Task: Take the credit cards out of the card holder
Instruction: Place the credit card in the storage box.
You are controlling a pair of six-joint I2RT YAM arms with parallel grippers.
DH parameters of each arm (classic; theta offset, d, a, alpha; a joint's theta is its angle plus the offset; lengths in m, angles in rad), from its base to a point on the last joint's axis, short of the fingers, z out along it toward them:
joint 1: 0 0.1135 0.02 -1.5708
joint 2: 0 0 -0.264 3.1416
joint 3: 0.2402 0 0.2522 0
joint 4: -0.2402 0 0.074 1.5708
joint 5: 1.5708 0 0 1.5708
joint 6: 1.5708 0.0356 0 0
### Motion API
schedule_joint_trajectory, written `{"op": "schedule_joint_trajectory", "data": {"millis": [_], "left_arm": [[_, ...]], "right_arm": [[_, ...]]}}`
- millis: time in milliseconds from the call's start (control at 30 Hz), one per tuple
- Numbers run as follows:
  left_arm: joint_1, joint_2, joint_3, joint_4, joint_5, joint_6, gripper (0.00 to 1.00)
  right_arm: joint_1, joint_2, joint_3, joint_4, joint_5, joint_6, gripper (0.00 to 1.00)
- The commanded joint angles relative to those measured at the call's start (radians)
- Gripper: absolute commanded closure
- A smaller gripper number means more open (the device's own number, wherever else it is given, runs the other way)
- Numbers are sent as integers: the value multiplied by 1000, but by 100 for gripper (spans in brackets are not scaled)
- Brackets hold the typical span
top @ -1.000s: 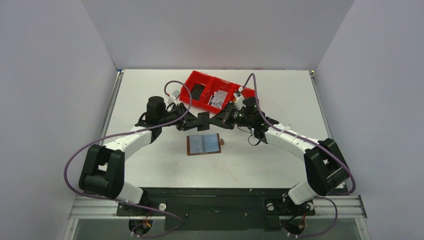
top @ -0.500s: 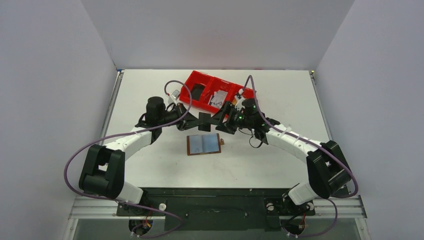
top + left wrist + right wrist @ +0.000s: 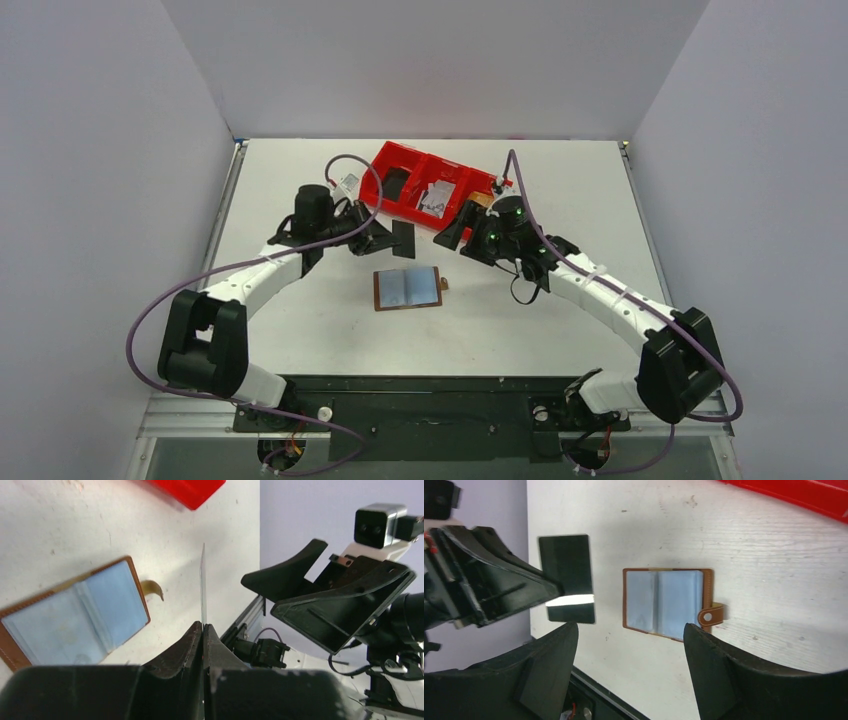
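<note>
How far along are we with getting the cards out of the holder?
Done: one card is out of the card holder. In hand: the shut left gripper pinches it above the table; the right gripper is open and empty. Left: the holder lies open, light blue inside; whether cards remain I cannot tell.

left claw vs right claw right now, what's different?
Left claw is shut on a card; right claw is open and empty. Left claw sits left of the open wallet, right claw to its right. Both hang above the table, facing each other.
</note>
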Motion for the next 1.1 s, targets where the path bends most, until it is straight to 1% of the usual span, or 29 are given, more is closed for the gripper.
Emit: {"op": "schedule_joint_trajectory", "data": {"millis": [0,100,300,500,633,900,1067], "left_arm": [[-3,0,186,-161,-142,149,100],[-3,58,279,-249,-216,218,100],[0,190,494,-365,-328,337,100],[9,320,687,-432,-406,453,100],[19,395,820,-471,-440,516,100],[33,566,994,-505,-458,611,100],[34,652,1049,-465,-453,659,100]], "right_arm": [[2,-61,29,-64,130,-51,27],[1,-72,26,-85,150,-68,27],[0,-102,8,-109,165,-84,27],[0,-138,-8,-133,173,-97,27],[-1,-165,-15,-152,189,-101,27],[-1,-192,-23,-172,194,-101,28],[-2,-203,-16,-202,200,-107,28]]}}
